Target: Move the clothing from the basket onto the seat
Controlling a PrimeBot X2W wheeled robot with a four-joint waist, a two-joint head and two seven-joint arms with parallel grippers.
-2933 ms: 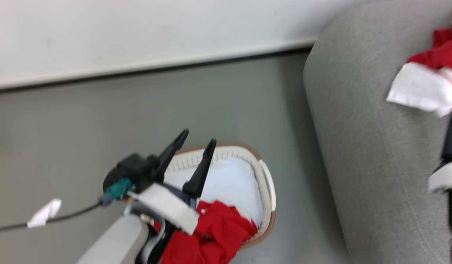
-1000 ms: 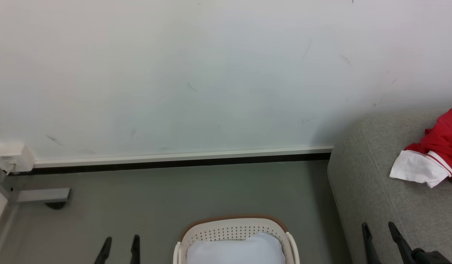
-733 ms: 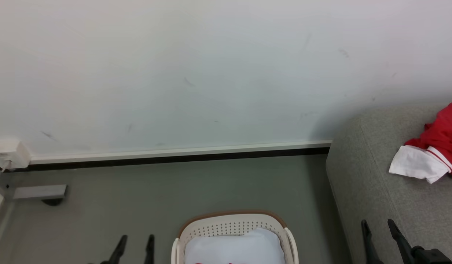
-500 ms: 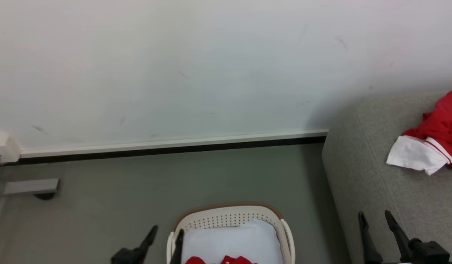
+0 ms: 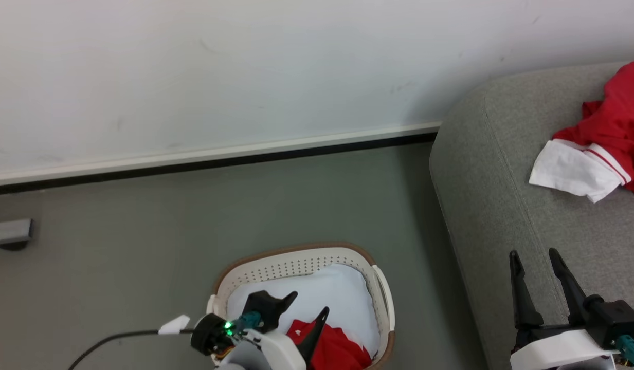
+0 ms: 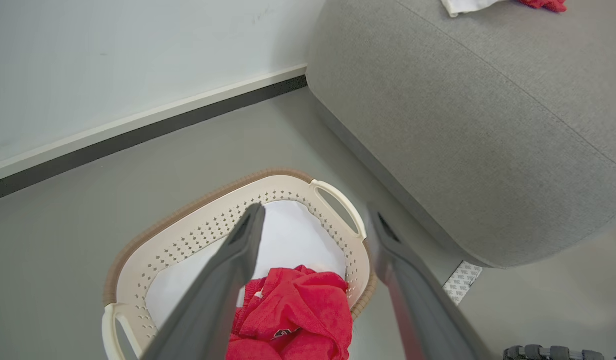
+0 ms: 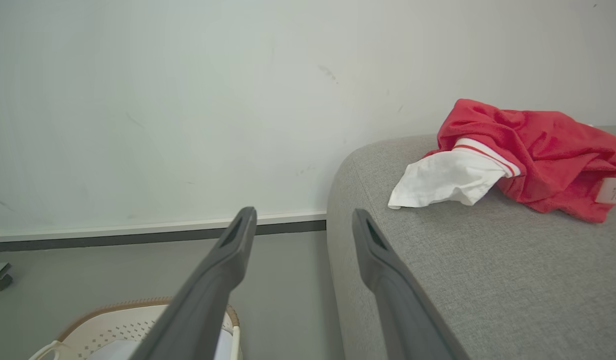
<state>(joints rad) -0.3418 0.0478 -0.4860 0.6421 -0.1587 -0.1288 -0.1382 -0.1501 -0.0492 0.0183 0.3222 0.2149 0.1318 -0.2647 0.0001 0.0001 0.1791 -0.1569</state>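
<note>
Downward, left fingers (image 6: pixel 223 290) splayed wide, over basket (image 6: pixel 188 235)

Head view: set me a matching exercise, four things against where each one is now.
1. red jersey
2. red and white garment
3. left gripper
4. right gripper

A. lying on the sofa
B. above the basket, open
C. inside the basket
D. by the sofa's edge, open

Pairs: 1-C, 2-A, 3-B, 4-D
</note>
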